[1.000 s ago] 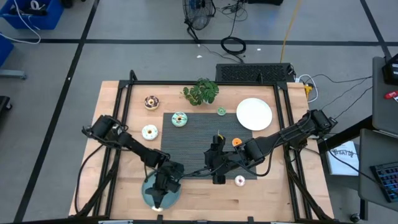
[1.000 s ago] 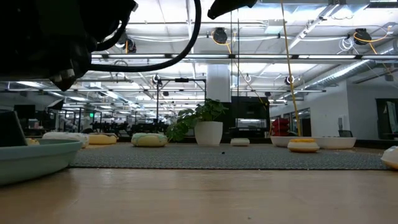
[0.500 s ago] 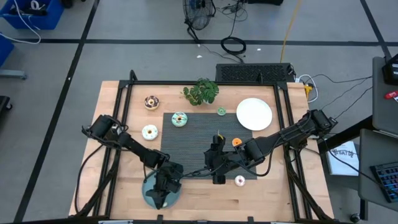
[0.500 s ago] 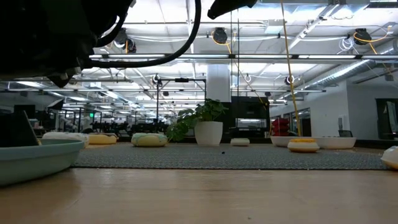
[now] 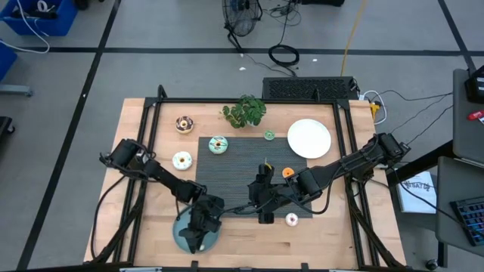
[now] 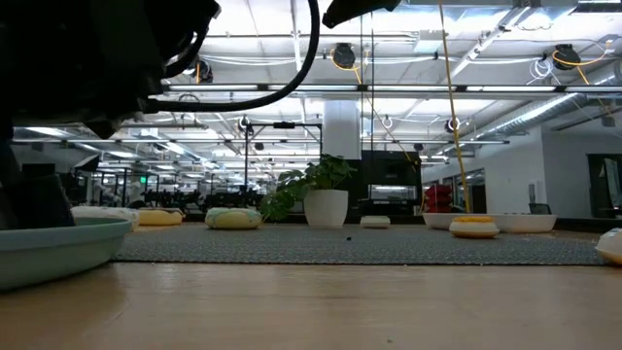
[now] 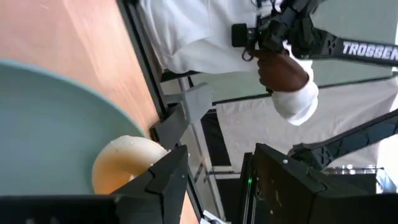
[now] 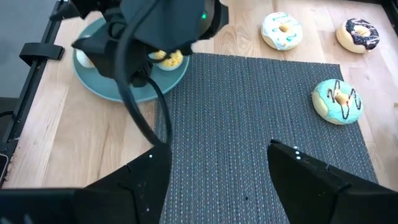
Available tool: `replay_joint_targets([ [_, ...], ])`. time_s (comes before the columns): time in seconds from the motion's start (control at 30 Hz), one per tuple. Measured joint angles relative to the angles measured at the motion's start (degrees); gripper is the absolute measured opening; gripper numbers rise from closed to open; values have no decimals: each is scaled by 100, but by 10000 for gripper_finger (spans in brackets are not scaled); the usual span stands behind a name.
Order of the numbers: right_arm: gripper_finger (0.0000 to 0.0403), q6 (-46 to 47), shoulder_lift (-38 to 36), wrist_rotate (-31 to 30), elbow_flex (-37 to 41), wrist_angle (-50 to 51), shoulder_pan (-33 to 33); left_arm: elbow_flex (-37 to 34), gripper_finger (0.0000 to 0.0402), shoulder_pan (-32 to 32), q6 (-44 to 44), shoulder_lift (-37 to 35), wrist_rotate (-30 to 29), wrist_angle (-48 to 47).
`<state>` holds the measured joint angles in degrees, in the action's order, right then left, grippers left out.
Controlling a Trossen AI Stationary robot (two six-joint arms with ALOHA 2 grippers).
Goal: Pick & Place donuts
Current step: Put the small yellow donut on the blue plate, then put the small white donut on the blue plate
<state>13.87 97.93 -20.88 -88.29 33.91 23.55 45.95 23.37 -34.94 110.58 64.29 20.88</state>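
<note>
My left gripper (image 5: 195,239) hangs open over the teal plate (image 5: 180,234) at the table's near edge. A pale, yellow-topped donut (image 7: 124,165) lies on the plate (image 7: 56,137) beside one finger (image 7: 163,180). The right wrist view shows a yellow donut (image 8: 169,59) and a pale one (image 8: 84,59) on that plate. My right gripper (image 5: 261,202) is open and empty above the dark mat (image 5: 234,181). Loose donuts: teal (image 5: 218,144) and orange (image 5: 288,172) on the mat, white (image 5: 181,159), brown (image 5: 184,123), small green (image 5: 269,135), and white-pink (image 5: 292,219) on the wood.
A white plate (image 5: 309,138) stands at the far right and a potted plant (image 5: 243,111) at the far middle. A metal frame runs along the table's sides. In the left wrist view a person's hand (image 7: 283,65) and white sleeve show beyond the table.
My left gripper has shifted a little over the teal plate and come lower. In the low view its dark finger now stands larger behind the plate's rim. The pale donut seen at the plate's near edge a second ago is now mostly hidden under the gripper in the high view.
</note>
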Motion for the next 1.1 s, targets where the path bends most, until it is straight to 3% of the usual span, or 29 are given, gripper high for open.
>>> replay_joint_targets([
  [0.4,247,-2,0,13,0,-72,0,2,189,-108,-21,-13,59,22],
  [0.53,247,-20,0,11,0,-74,0,-2,189,-111,154,-138,-170,-83],
  [0.83,247,-28,0,9,0,-91,0,-11,189,-125,1416,-1146,-1668,-1670],
  [1.1,247,-107,0,2,0,-109,0,-4,189,30,1543,-2024,-3143,-2292],
])
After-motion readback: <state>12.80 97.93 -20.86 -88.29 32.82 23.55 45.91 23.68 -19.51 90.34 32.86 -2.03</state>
